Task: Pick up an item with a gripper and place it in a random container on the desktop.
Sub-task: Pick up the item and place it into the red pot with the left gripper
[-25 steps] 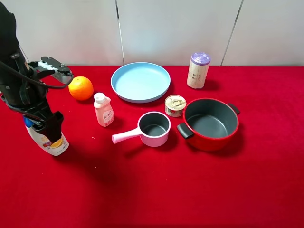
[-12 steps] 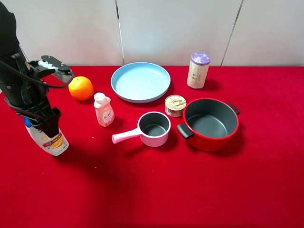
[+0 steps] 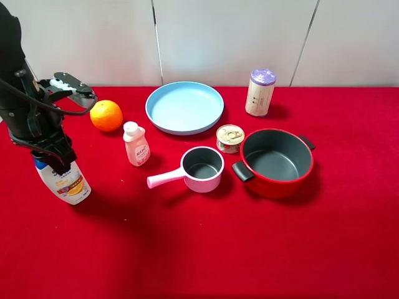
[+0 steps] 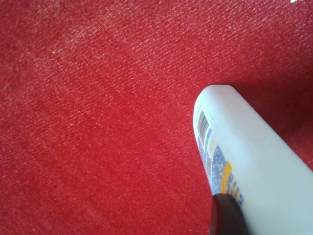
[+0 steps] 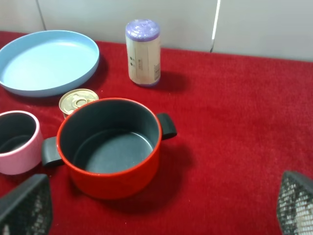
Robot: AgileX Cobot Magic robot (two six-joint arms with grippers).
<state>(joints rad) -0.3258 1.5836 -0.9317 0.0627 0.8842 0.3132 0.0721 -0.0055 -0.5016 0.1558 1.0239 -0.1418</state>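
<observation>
The item, a tall white shampoo bottle point(image 3: 67, 184) with an orange-yellow label, stands tilted at the table's left edge. My left gripper point(image 3: 55, 163) comes down on its upper part from above and is shut on it, partly hiding the blue cap. In the left wrist view the bottle's white body point(image 4: 249, 161) runs down to the red cloth beside one black finger point(image 4: 227, 218). The container, a round red pot point(image 3: 274, 185) with a grey inside and black handles, sits right of centre. In the right wrist view the right gripper point(image 5: 161, 196) is open, set back from the pot point(image 5: 112, 183).
An orange point(image 3: 106, 115) and a small pink-white bottle point(image 3: 136, 144) stand right of the held bottle. A pink saucepan point(image 3: 202, 168), a tin can point(image 3: 230, 137), a light blue plate point(image 3: 184, 107) and a purple-lidded cylinder point(image 3: 260, 91) surround the pot.
The left gripper's fingers have closed onto the shampoo bottle's upper part. The bottle has shifted slightly. Everything else stays where it was.
</observation>
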